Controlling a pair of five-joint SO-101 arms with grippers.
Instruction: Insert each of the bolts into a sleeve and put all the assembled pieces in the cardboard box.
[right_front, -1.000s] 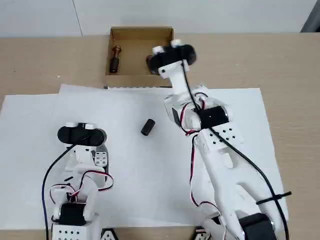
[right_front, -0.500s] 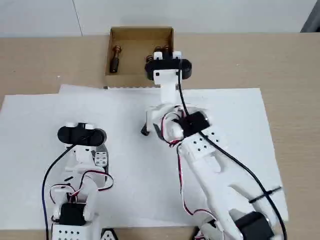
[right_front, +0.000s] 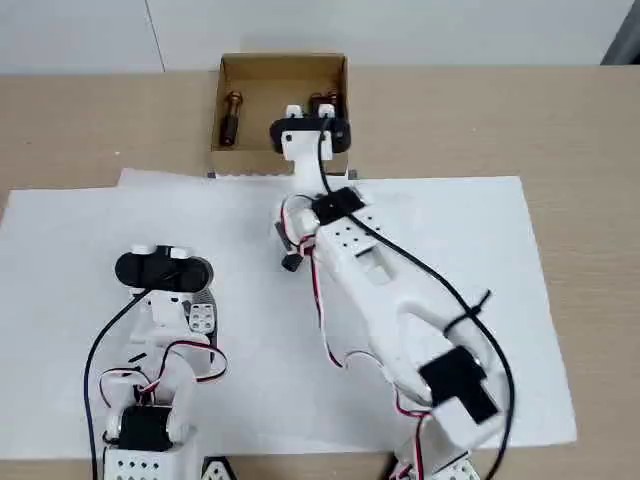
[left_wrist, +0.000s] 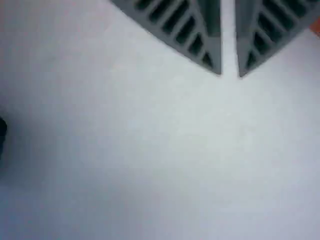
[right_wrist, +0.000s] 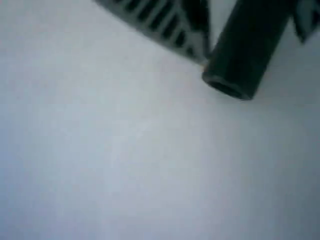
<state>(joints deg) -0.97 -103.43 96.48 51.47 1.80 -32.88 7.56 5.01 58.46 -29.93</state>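
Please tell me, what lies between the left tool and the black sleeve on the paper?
Nothing: the high view shows only bare white paper between the left tool and the sleeve.

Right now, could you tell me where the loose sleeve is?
In the high view the black sleeve lies on the white paper, partly under the right arm, short of the cardboard box.

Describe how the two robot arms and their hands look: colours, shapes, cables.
The left arm and right arm are white plastic shells with black motor blocks at the joints. Thin red, white and black wires loop out near the joints, and a thicker black cable runs along each arm. The left hand has grey, wedge-shaped fingers with ribbed, slatted faces.
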